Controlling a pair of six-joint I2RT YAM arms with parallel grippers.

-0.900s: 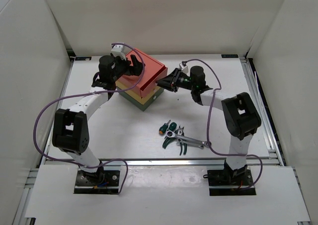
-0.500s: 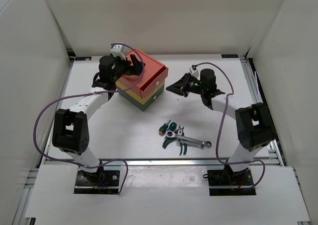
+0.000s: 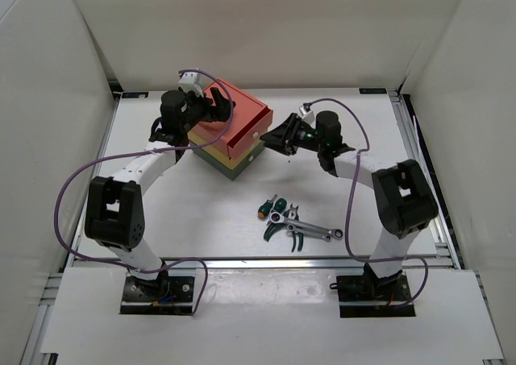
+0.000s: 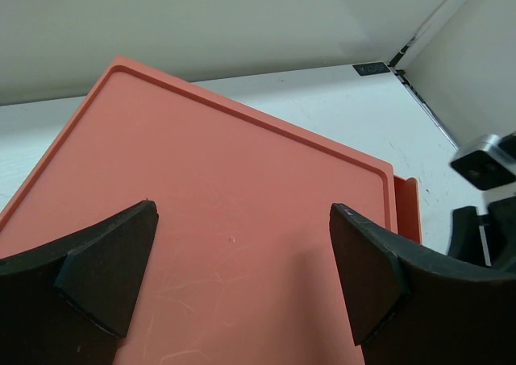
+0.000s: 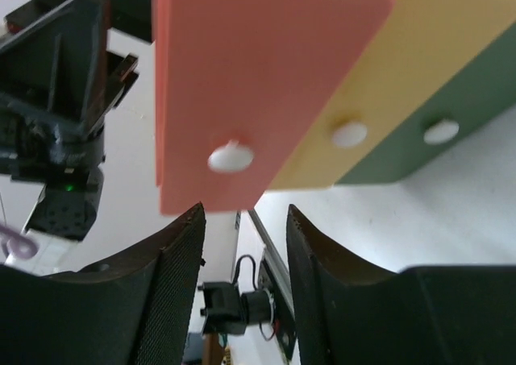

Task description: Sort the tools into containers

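Right gripper [image 3: 272, 136] — three drawers [image 3: 239, 114], four tools [image 3: 292, 226]

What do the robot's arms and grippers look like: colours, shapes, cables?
The left arm and right arm have white links, black joints and a looping purple cable each. The left gripper and right gripper have black wedge-shaped fingers, the right's finely textured inside.

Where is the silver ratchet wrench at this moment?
In the top view, the silver ratchet wrench lies on the table by its near edge, right of the middle, overlapping the green-handled pliers and in front of the two stubby screwdrivers.
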